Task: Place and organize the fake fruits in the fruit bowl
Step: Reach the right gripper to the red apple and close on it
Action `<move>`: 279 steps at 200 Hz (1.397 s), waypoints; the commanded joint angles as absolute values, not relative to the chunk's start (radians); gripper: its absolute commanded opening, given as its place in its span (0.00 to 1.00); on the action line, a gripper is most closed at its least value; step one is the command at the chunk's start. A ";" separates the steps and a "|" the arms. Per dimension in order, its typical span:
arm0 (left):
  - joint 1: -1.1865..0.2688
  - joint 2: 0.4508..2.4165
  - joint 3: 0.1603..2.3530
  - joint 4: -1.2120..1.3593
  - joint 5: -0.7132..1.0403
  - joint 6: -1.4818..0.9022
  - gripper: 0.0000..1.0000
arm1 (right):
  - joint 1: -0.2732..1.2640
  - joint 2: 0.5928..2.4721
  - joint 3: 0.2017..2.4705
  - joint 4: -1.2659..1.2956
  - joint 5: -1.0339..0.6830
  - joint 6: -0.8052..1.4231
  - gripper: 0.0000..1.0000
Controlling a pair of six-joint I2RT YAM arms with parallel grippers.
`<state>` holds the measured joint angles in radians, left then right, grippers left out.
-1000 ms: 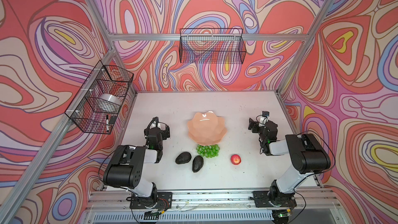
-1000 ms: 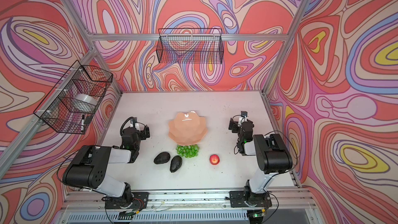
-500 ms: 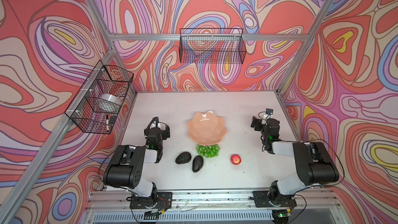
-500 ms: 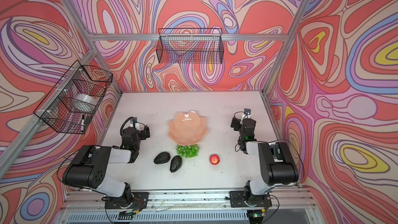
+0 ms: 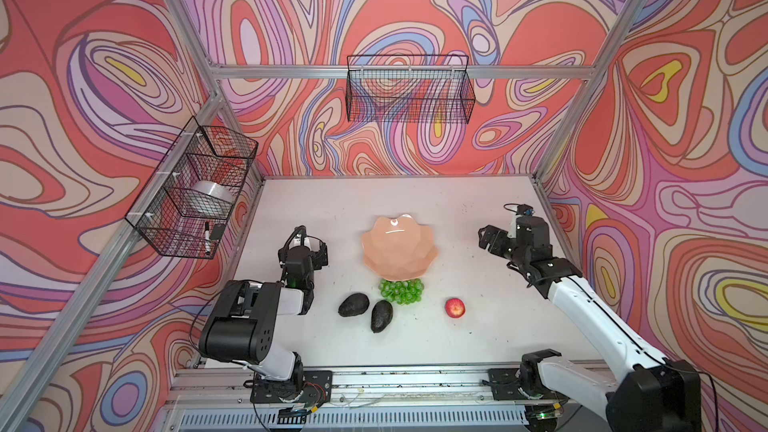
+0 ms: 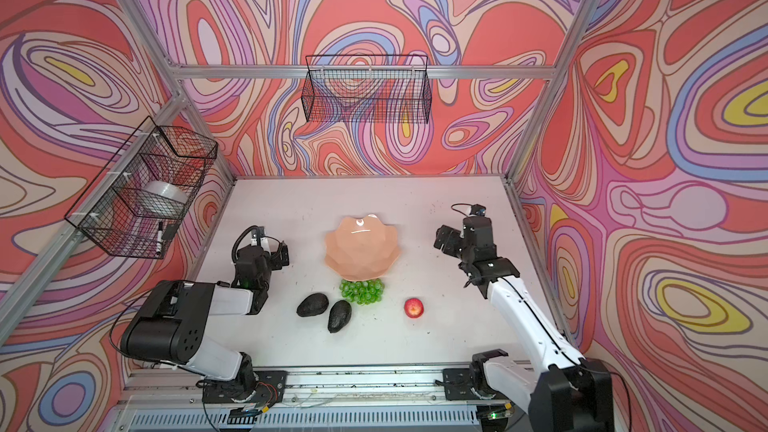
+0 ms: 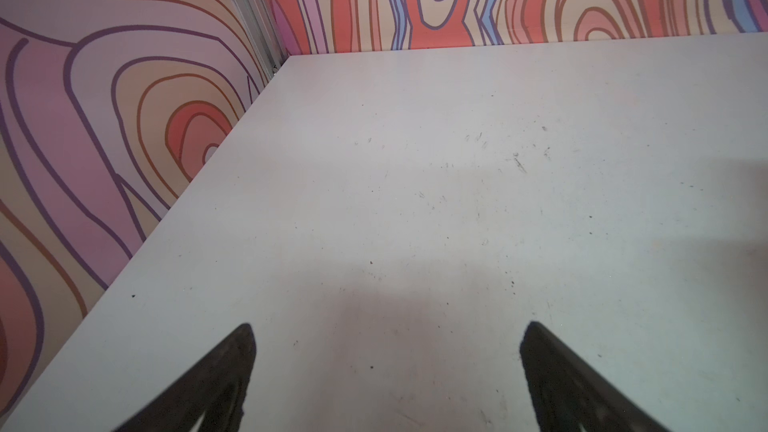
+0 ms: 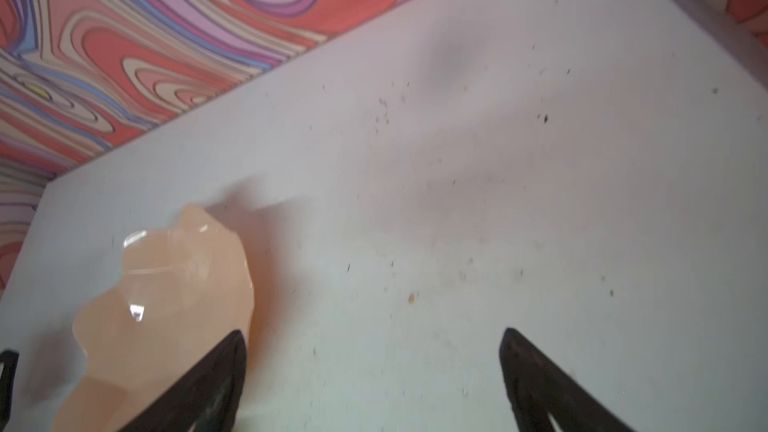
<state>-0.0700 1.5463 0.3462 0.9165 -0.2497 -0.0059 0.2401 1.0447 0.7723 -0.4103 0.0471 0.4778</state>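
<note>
Bowl [image 5: 399, 249] sits on the table [image 5: 374, 201]. Grapes [image 5: 401, 290] lie just beside its near rim. Two avocados [image 5: 353, 305] lie near-left of it, the apple [image 5: 455, 307] near-right and apart. My right gripper [image 5: 488, 238], jaws spread wide on nothing, hangs right of the bowl. My left gripper [image 5: 318, 251], likewise spread, stands left. Open table lies behind the bowl.

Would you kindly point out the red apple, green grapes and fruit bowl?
red apple [image 5: 454, 307], in a top view, middle of its skin.
green grapes [image 5: 401, 290], in a top view, centre of the bunch.
fruit bowl [image 5: 399, 249], in a top view, bare inside.
</note>
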 commanded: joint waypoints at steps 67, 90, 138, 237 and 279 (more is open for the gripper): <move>-0.062 1.548 0.362 0.931 -0.245 -0.020 1.00 | 0.677 1.038 0.749 -0.853 0.157 0.832 0.91; -0.063 1.548 0.362 0.931 -0.245 -0.019 1.00 | 0.798 1.161 0.763 -0.796 0.195 0.894 0.91; -0.062 1.548 0.362 0.933 -0.245 -0.019 1.00 | 0.859 1.313 0.743 -0.676 0.188 0.970 0.90; -0.063 1.548 0.362 0.931 -0.244 -0.019 1.00 | 0.858 1.399 0.736 -0.648 0.293 1.008 0.67; -0.063 1.549 0.362 0.931 -0.245 -0.020 1.00 | 0.858 1.329 0.817 -0.760 0.395 0.952 0.54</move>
